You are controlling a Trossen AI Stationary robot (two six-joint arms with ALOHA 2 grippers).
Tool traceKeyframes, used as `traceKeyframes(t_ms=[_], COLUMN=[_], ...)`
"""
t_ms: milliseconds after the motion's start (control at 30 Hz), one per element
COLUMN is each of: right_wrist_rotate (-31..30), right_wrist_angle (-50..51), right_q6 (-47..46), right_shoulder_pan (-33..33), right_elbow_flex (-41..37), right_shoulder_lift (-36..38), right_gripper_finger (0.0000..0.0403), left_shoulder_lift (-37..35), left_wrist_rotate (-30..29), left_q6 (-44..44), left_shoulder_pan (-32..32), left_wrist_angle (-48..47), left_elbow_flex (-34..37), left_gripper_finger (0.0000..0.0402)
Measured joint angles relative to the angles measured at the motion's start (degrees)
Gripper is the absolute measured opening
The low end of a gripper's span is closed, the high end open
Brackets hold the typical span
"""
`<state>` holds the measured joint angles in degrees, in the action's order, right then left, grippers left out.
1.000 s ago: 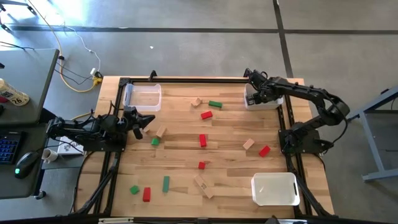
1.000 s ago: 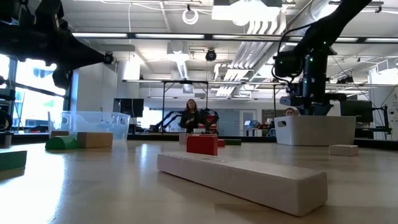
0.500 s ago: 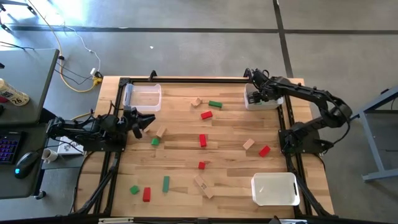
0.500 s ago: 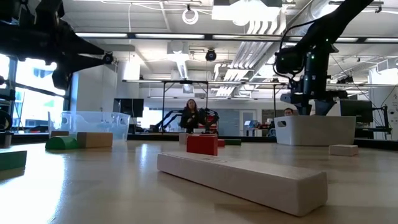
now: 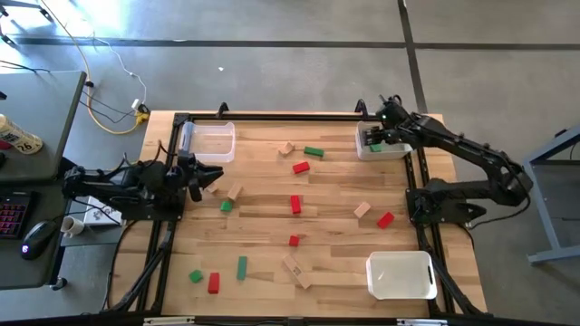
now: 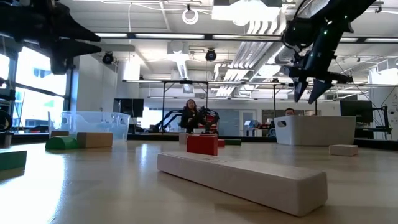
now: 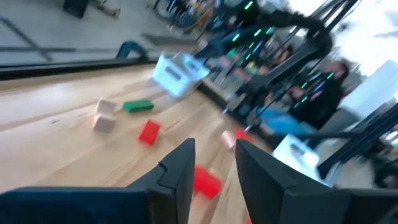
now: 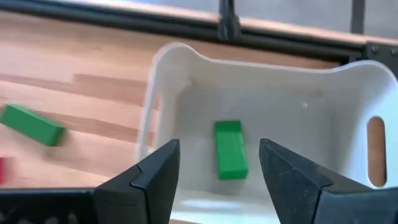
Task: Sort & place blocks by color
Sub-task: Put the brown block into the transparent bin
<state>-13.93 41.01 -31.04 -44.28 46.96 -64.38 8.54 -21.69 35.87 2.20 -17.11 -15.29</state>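
Observation:
Red, green and tan blocks lie scattered flat on the wooden table, among them a green bar (image 5: 314, 151), a red block (image 5: 295, 205) and a long tan bar (image 5: 296, 270). One green block (image 8: 230, 149) lies flat on the floor of the white bin (image 5: 396, 149) at the far right. My right gripper (image 8: 214, 171) hovers open above that bin, its fingers on either side of the green block and well clear of it. It also shows raised and tilted in the low view (image 6: 308, 90). My left gripper (image 5: 214, 175) is open and empty above the table's left side, near a tan block (image 5: 235, 192).
A clear bin (image 5: 210, 141) stands at the far left and a second white bin (image 5: 401, 274) at the near right. A black frame (image 5: 272, 115) borders the table. Wide bare stretches of wood lie between the blocks. People show in the room beyond the table.
My right gripper has risen out of the far right white bin and tipped, drawing a little toward the table's right edge; the green block stays in the bin. My left gripper has lifted somewhat and drawn slightly toward the left edge.

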Motion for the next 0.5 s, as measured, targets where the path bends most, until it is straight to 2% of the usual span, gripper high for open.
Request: traceKeyframes(t_ms=[200, 500], right_wrist_rotate=[0.0, -2.1], right_wrist_angle=[-2.7, -7.5], right_q6=[0.0, 1.4], right_shoulder_pan=[1.4, 1.7], right_elbow_flex=[0.0, 0.0], right_shoulder_lift=[5.3, 9.8], right_gripper_finger=[0.0208, 0.0208], left_shoulder_lift=[9.8, 26.8], left_wrist_rotate=[-0.4, -3.1], left_q6=[3.1, 3.6], left_shoulder_pan=[0.0, 0.0], left_wrist_angle=[-10.0, -16.5], left_elbow_flex=[-7.0, -15.1], left_gripper_finger=[0.0102, 0.0101])
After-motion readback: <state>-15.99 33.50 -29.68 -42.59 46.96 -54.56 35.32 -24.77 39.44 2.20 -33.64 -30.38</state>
